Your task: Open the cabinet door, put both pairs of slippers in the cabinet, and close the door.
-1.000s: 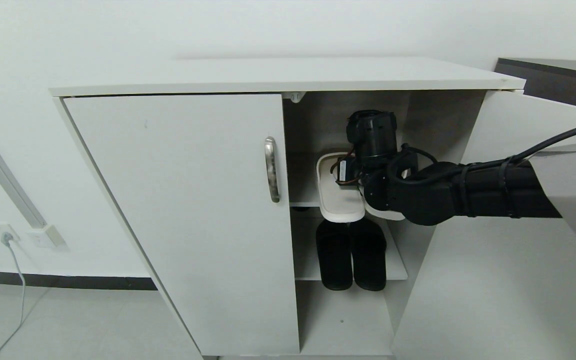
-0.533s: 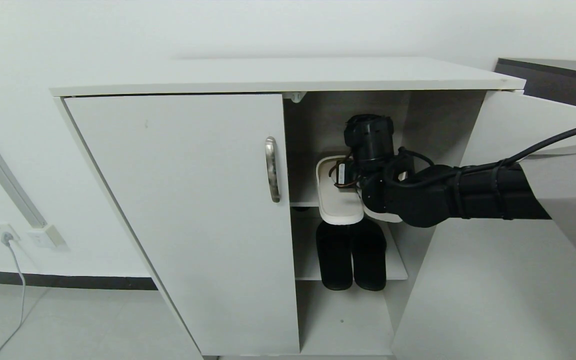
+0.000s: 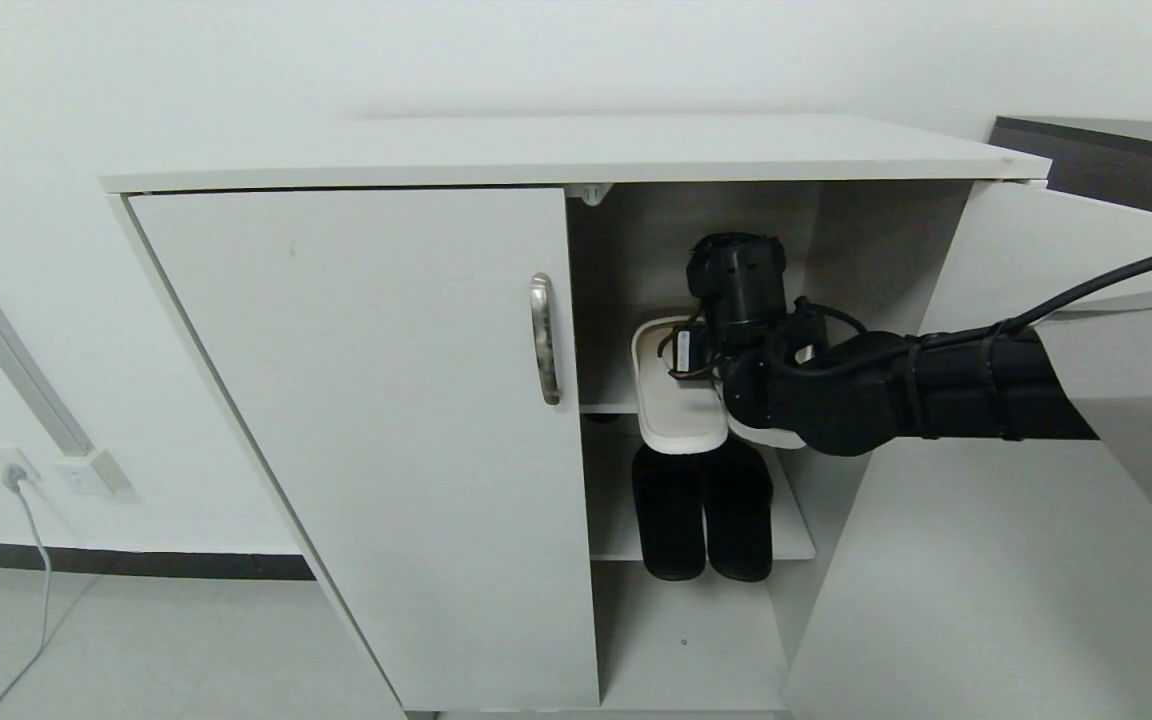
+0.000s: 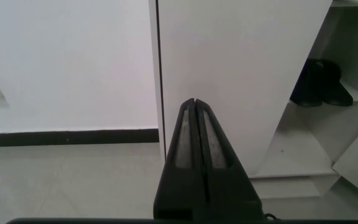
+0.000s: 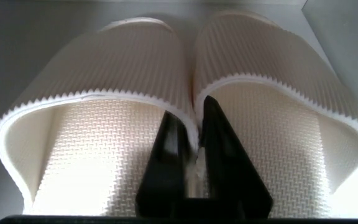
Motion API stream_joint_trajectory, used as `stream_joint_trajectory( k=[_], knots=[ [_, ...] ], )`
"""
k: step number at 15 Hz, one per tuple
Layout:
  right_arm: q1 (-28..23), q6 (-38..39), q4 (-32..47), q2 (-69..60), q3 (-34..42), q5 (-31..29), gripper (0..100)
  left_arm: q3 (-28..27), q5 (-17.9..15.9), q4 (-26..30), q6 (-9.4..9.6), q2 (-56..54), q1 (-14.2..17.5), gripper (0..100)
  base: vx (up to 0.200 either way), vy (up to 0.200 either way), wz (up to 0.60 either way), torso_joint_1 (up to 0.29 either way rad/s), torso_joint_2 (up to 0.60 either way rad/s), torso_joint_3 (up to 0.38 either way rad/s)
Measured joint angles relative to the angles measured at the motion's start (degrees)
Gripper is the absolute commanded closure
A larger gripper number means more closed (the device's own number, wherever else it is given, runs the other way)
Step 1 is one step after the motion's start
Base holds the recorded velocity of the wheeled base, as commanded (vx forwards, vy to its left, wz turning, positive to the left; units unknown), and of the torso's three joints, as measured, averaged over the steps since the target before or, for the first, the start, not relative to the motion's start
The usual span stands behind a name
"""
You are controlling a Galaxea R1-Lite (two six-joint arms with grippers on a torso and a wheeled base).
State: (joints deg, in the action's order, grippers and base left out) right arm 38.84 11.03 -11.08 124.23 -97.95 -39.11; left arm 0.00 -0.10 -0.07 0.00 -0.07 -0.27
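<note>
Arm (image 3: 936, 400) outstretched, claw (image 5: 194, 146) on slippers (image 5: 110, 68)

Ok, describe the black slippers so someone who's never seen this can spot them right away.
Find the white cabinet against the wall; its right door stands open. Inside, the black slippers sit side by side on the lower shelf. They are the only dark pair, directly below the white slippers.
</note>
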Motion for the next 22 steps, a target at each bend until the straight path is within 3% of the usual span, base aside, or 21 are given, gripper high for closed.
stream_joint_trajectory(
  k=[7,13,17,22],
  knots=[
    [0.7,0.1,1.7,-2.1,3.9,1.0,0,0.0,0.0,0.0,0.00,0.0,0.0,100,0.000,0.000,0.00,0.000,0.00,0.000],
    [4.4,0.3,0.1,-8.1,11.2,-0.2,0,0.0,-0.1,0.0,0.00,0.0,0.0,100,0.000,0.000,0.00,0.000,0.00,0.000],
    [8.4,0.5,-5.6,-13.9,21.9,-0.2,0,0.0,-0.1,0.0,0.00,0.0,0.0,100,0.000,0.000,0.00,0.000,0.00,0.000],
    [13.1,0.2,-18.3,-22.4,40.9,0.8,0,0.0,-0.1,0.0,0.16,0.0,0.0,100,0.000,0.000,0.00,0.000,0.00,0.000]
  ],
)
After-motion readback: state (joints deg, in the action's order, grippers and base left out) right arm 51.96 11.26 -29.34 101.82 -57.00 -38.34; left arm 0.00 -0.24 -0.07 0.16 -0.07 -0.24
